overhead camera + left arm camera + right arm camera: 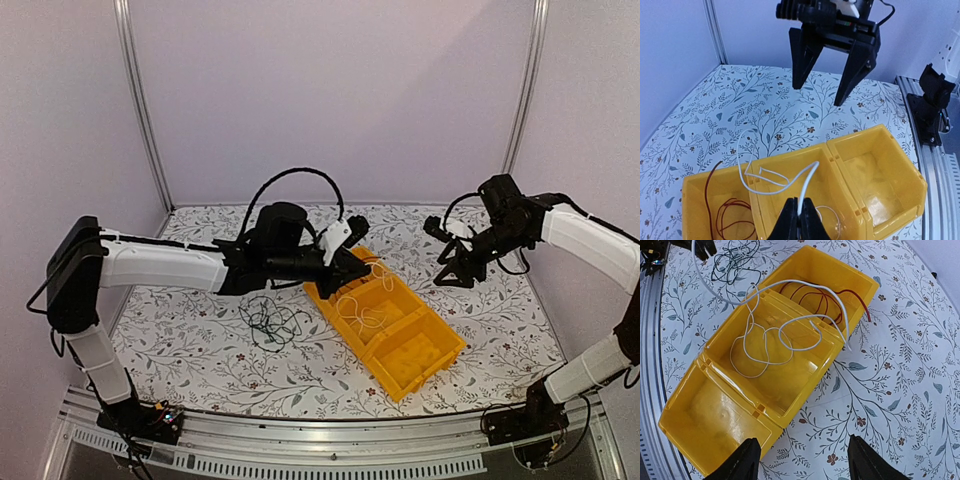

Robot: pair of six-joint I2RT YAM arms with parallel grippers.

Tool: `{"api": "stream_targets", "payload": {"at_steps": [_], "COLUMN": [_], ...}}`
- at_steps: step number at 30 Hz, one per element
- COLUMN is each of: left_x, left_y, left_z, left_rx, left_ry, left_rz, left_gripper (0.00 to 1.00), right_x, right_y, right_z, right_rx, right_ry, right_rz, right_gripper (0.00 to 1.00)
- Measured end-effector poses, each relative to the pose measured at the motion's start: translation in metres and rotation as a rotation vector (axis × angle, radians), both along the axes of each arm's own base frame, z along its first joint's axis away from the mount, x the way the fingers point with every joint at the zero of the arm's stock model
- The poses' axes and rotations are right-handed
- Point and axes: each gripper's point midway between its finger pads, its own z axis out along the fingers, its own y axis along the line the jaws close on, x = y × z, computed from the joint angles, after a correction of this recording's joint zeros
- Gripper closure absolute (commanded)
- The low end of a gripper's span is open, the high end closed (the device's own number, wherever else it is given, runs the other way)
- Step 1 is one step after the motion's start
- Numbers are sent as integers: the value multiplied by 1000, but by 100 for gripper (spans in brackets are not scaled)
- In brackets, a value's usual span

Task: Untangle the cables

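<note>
Top external: cables (270,322) beside bin (418,358) edge

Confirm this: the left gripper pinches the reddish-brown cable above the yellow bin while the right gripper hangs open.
Not quite: the left gripper is shut on the white cable, not the reddish-brown cable, which lies loose in an end compartment of the yellow bin. The left wrist view shows it. The right gripper does hang open.
</note>
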Motion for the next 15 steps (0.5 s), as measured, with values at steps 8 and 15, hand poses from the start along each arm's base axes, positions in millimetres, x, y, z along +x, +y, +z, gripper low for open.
{"api": "stream_targets", "payload": {"at_steps": [8,15], "left_x": [-26,-35], "left_y": [24,27], "left_z": [-12,-11], "left_rx": [64,76], "left_ry": [14,-4], "left_rz": [-16,-62], "left_gripper": [100,100], "right_x": [-3,-1], "right_y": [-3,-1], "right_z": [1,-3], "right_rx": [5,12], "right_ry": [-9,5], "right_rz": [-9,-17], "right_gripper": [36,37]}}
